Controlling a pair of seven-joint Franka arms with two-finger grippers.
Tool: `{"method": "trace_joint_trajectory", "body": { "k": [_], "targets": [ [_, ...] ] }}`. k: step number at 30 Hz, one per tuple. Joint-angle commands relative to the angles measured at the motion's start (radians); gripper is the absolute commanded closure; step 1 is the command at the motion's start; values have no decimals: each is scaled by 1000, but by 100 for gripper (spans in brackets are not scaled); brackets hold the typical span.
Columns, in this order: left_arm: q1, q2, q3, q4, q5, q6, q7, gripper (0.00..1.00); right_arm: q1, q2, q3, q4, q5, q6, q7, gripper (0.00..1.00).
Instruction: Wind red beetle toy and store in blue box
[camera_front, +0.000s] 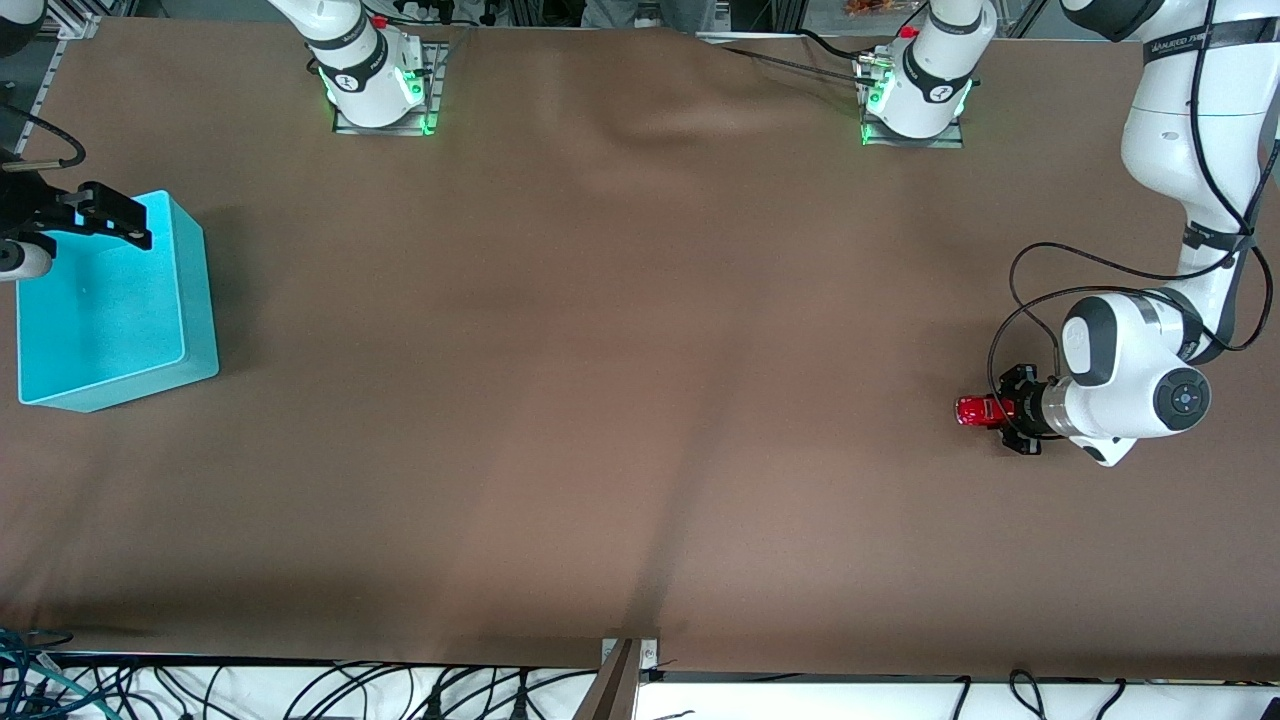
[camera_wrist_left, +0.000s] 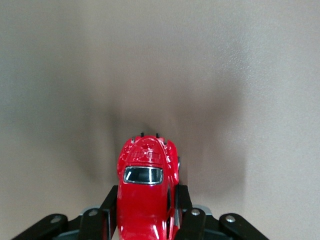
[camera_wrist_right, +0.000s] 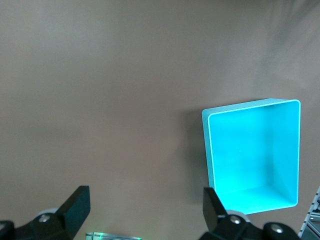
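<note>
Front view gives you the count: one red beetle toy, one blue box, four arms on one brown table. You have the toy at the left arm's end of the table, the box at the right arm's end, the two well apart. Your left gripper lies low and level at the table, pinching the toy by its sides; in the left wrist view the black fingers press against both flanks of the car. Toy looks glossy red, rounded body, one dark window with a pale rim showing, two small dark studs on the end pointing away from the gripper. Whether its wheels touch the cloth, you cannot tell. Your right gripper hangs over the box, fingers spread wide, holding nothing. Box is bright cyan, straight-walled, lidless, its inside bare.
</note>
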Motion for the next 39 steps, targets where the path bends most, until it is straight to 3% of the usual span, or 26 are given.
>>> {"method": "trace_joint_trajectory", "body": {
  "k": [1, 7, 22, 25, 27, 39],
  "targets": [
    [14, 44, 2, 11, 33, 15, 18, 100, -3, 0, 5, 14, -3, -10, 9, 0],
    [20, 38, 1, 14, 23, 13, 19, 66, -3, 0, 5, 14, -3, -10, 7, 0],
    [12, 32, -4, 27, 19, 12, 5, 25, -3, 0, 5, 14, -3, -10, 9, 0],
    [12, 32, -4, 29, 19, 12, 3, 24, -3, 0, 5, 14, -3, -10, 9, 0],
    [11, 32, -4, 29, 19, 10, 3, 17, -3, 2, 5, 14, -3, -10, 9, 0],
    [6, -7, -9, 43, 17, -7, 3, 17, -3, 2, 5, 13, -3, -10, 9, 0]
  ]
}}
